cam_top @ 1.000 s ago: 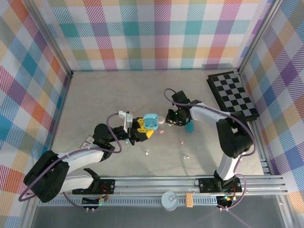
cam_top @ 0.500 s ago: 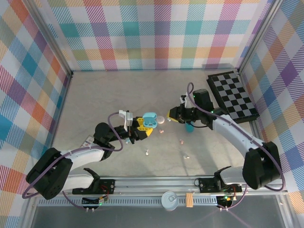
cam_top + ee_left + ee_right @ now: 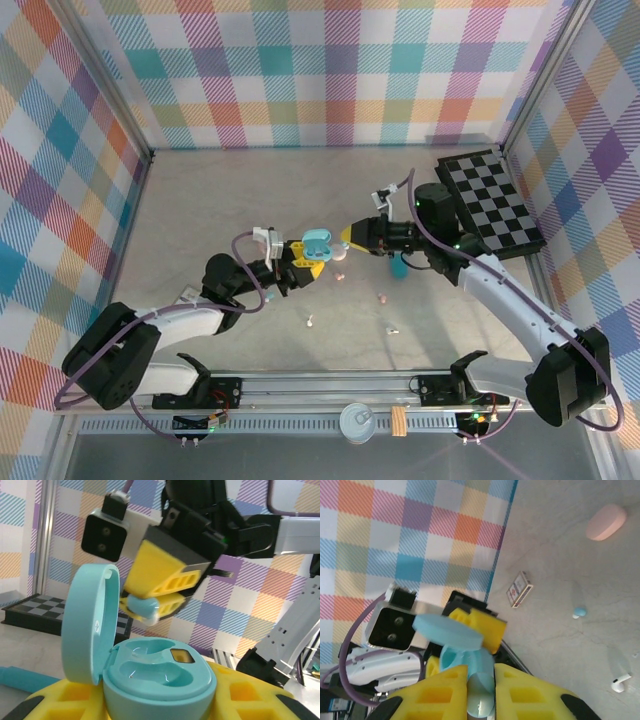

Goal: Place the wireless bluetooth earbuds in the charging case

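My left gripper (image 3: pixel 303 260) (image 3: pixel 160 702) is shut on the base of a light blue charging case (image 3: pixel 317 245) (image 3: pixel 159 672) (image 3: pixel 462 661), held off the table. Its lid (image 3: pixel 89 625) (image 3: pixel 447 632) stands open and both wells look empty. My right gripper (image 3: pixel 348 237) (image 3: pixel 481 682) is shut on a light blue earbud (image 3: pixel 142 608) (image 3: pixel 484 692), which hangs just above the open case, apart from it. More earbuds lie on the table: pink ones (image 3: pixel 381 297), white ones (image 3: pixel 310 322) (image 3: pixel 392 330) (image 3: pixel 620 684) and a blue one (image 3: pixel 579 612).
A pink oval case (image 3: pixel 339 254) (image 3: pixel 606 522) lies beside the grippers. Under the right arm rests a teal stick (image 3: pixel 400 266). A checkerboard (image 3: pixel 490 195) sits at the back right, and a small box (image 3: pixel 519 589) lies on the table. A can (image 3: pixel 357 420) stands on the front rail.
The right arm has swung its elbow out to the right, and its gripper has edged left toward the case. The left gripper has moved the case slightly toward it.
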Tool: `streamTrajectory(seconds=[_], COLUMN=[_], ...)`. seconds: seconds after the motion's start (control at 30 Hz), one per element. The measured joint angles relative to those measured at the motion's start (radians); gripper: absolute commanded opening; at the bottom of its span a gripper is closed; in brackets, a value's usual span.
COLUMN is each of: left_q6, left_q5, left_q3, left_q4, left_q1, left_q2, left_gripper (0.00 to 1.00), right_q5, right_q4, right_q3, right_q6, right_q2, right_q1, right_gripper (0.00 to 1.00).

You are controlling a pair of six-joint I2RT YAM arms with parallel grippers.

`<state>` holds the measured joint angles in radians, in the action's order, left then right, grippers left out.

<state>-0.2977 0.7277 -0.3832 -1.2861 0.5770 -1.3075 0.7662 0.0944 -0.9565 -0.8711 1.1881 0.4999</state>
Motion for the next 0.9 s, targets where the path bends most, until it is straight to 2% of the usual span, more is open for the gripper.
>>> streamTrajectory(seconds=[0.47,0.9], left_q6=[0.003,0.003], left_q5=[-0.012,-0.002], left_q3=[-0.014,-0.014], left_q4=[0.000,0.000], left_q1=[-0.003,-0.003], left_q2=[-0.008,-0.007], left_gripper=[0.27,0.27], right_q5=[-0.072,-0.119], right_q4=[0.003,0.003], right_q3=[-0.068,-0.082], right_q6=[0.099,0.141], right_q2=[0.011,0.046], right_q1=[0.107,0.129], right_gripper=[0.17,0.17])
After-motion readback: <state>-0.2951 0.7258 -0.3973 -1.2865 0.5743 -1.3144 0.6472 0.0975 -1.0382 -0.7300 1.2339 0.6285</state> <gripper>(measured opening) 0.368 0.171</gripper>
